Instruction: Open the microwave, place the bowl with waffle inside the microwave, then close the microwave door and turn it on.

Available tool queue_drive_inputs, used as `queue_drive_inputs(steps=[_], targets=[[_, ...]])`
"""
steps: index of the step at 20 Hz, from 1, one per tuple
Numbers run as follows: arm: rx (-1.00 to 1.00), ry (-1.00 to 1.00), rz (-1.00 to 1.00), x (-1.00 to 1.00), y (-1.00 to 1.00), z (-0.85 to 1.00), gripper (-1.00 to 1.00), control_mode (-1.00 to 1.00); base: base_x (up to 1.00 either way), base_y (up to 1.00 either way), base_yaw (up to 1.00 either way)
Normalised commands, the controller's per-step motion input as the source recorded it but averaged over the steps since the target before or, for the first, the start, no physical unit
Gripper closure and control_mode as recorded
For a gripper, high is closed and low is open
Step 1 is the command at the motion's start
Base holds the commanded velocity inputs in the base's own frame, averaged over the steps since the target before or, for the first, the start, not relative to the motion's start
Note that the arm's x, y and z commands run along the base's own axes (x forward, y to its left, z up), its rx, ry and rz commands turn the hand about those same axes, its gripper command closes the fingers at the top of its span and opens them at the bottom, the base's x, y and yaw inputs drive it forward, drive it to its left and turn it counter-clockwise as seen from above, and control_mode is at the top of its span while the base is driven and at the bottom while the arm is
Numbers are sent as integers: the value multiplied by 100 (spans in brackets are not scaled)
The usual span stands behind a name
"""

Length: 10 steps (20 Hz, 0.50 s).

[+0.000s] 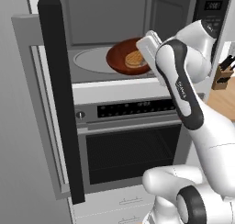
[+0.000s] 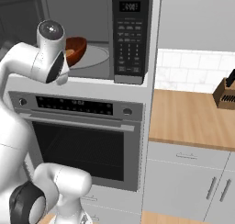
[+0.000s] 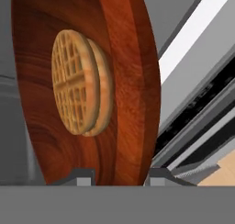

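The bowl (image 1: 125, 57) is sitting at the centre of the left base view, just inside the open microwave (image 1: 114, 35), over the right part of the round glass turntable (image 1: 89, 61), and the waffle (image 1: 135, 59) is lying in its hollow toward the right side; whether the bowl is already resting on the glass or hanging just above it, the pictures are not telling. In the hand view the bowl is filling the left and middle of the frame, its rim (image 3: 137, 81) running down between the two dark finger tips at the bottom edge, so the gripper (image 3: 120, 176) is pinching the bowl by its rim, jaws about half open on the thick wall, which is probably why the dish is staying level enough for the waffle (image 3: 78, 83) to keep its place. In the right base view the bowl (image 2: 75, 49) is peeking out at upper left behind the arm's wrist, left of the keypad panel (image 2: 130, 39). The microwave door (image 1: 59, 94) is standing swung wide along the left of the left base view, leaving the arm free passage. Below, the oven (image 1: 131, 140) is shut, and at the right edge a knife block (image 2: 226, 93) is standing on the wooden bench (image 2: 193, 117). Judging by this, the placing step is nearly complete; releasing, closing the door and starting are not yet done
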Motion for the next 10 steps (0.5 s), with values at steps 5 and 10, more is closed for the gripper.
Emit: queue_drive_inputs(steps=[5,10], targets=[[0,0,-8,49,13,8,100,-100,0,0,0],[0,0,-9,64,23,1,100,-100,0,0,0]])
